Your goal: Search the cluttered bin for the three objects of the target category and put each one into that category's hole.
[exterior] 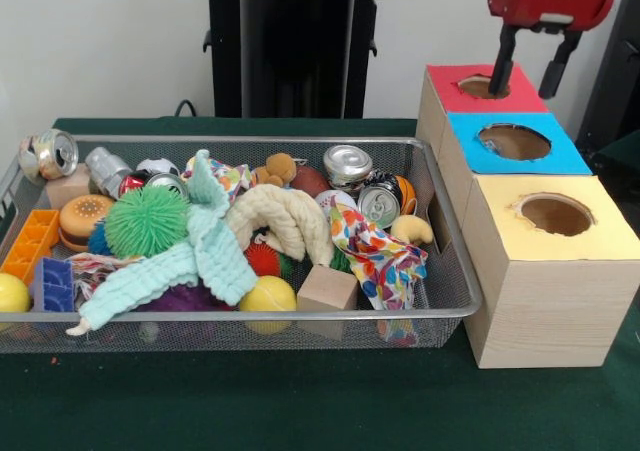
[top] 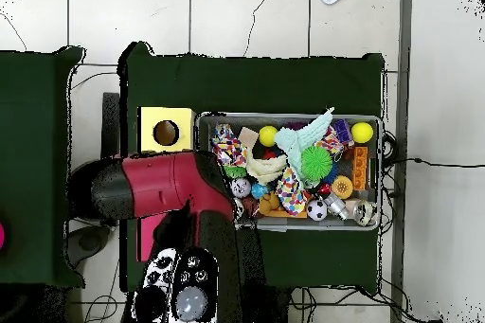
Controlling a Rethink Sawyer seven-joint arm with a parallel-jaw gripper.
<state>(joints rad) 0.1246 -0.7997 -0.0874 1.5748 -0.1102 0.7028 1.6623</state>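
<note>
The gripper [exterior: 533, 68] hangs at the upper right of the front view over the red-topped box [exterior: 484, 88], its two fingers spread wide and empty. Three boxes stand in a row; the blue-surround hole [exterior: 514, 141] is the middle one. The wire bin [exterior: 455, 291] holds at least four cans [exterior: 348, 163]; no bottle can be picked out among the clutter.

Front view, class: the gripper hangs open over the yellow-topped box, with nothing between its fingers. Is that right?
Not quite. In the front view the gripper hangs over the red-topped box, at the far end of the row, not the yellow-topped box. The rest holds: its fingers are open and empty.
</note>
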